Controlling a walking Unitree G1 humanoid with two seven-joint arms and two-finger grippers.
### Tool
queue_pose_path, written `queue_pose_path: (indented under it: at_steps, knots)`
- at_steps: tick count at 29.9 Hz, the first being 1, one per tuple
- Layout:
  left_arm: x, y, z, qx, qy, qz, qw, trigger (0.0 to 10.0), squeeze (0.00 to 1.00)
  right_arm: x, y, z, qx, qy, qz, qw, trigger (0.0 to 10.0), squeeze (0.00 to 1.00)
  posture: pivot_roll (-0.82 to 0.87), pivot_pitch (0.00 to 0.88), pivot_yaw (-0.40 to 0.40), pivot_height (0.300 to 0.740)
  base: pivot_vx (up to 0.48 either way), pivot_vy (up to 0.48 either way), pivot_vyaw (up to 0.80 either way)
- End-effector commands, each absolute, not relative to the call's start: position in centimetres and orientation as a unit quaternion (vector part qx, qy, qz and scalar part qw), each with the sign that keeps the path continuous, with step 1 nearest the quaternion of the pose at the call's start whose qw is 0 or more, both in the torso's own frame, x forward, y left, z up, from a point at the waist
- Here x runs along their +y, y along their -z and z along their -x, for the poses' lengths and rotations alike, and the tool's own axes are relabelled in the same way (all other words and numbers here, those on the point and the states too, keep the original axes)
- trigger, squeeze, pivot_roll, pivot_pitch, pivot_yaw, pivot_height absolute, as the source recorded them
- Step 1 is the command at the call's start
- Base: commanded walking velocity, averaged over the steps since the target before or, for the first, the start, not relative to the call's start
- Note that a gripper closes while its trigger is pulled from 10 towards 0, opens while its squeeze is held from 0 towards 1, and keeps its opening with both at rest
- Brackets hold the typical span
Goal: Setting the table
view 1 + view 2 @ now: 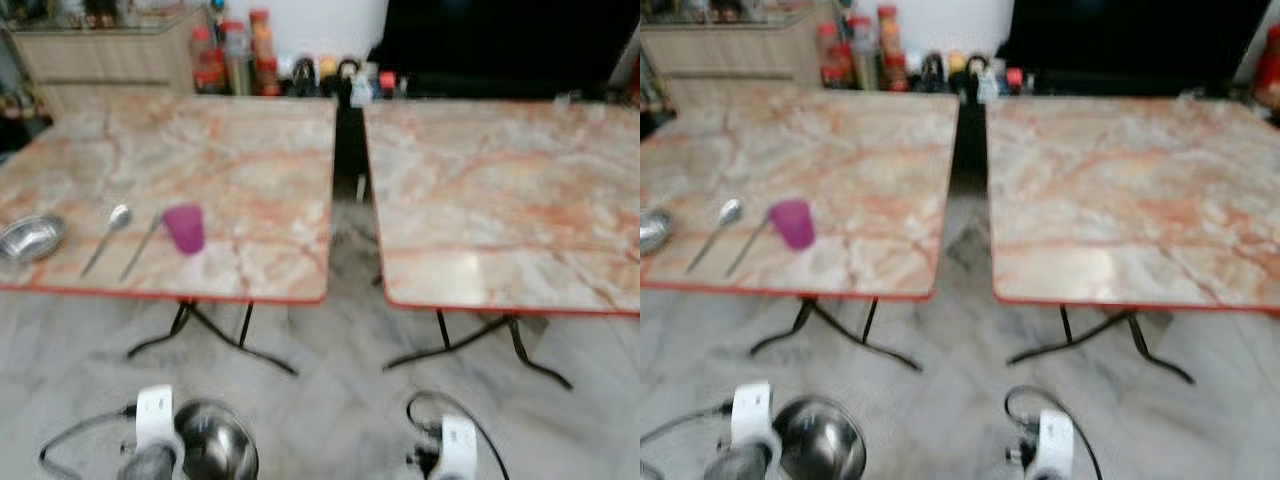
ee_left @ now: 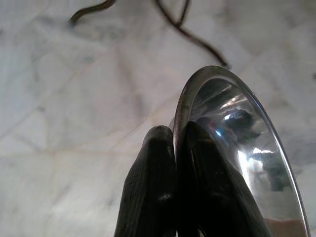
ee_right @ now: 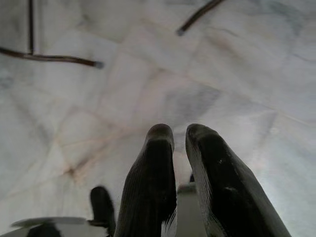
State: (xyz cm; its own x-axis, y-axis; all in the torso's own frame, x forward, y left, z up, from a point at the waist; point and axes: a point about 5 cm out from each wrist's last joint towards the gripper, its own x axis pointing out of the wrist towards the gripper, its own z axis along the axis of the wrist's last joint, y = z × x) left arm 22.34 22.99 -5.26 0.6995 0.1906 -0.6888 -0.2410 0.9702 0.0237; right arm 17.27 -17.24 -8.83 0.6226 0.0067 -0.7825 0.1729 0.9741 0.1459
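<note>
My left gripper (image 2: 175, 133) is shut on the rim of a steel bowl (image 2: 247, 148), held low over the marble floor in front of the left table (image 1: 250, 150). The same bowl (image 1: 215, 448) shows at the bottom of the head view beside my left wrist. Near that table's front edge stand a purple cup (image 1: 185, 228), a spoon (image 1: 108, 235), a thin second utensil (image 1: 142, 248) and another steel bowl (image 1: 30, 238) at the far left. The right table (image 1: 500, 200) is bare. My right gripper (image 3: 180, 136) hangs low over the floor, shut on nothing.
A narrow gap (image 1: 350, 190) separates the two tables, whose black legs (image 1: 215, 335) splay over the floor. Bottles and jars (image 1: 240, 60) line the back, beside a wooden cabinet (image 1: 100, 50) and a dark screen (image 1: 500, 40). The picture is blurred.
</note>
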Motion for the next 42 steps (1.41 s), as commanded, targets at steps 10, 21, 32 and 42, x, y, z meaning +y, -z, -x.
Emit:
queue_pose_path:
  at_steps: [10,21,32,42]
  knots:
    - [22.25,5.21,-22.68,0.365,-0.108,0.041,0.924,10.0,0.0,-17.86,8.84,-17.14,0.434,0.052,-0.1,0.894,10.0,0.0,0.01,0.0,0.005,0.74,0.251,-0.379,-0.55]
    - [22.21,5.2,-22.7,0.364,-0.109,0.042,0.924,10.0,0.0,-18.01,8.66,-17.38,0.426,0.042,-0.075,0.901,10.0,0.0,0.01,0.0,0.002,0.74,0.25,-0.378,0.22]
    - [22.09,5.24,-22.67,0.365,-0.107,0.043,0.924,10.0,0.0,-17.87,8.7,-17.36,0.428,0.043,-0.089,0.898,10.0,0.0,0.01,0.0,0.003,0.74,0.251,-0.379,0.18]
    - [21.97,5.36,-22.53,0.368,-0.103,0.043,0.923,10.0,0.0,-17.88,8.81,-17.18,0.433,0.047,-0.094,0.895,10.0,0.0,0.01,0.0,0.0,0.74,0.249,-0.374,0.0]
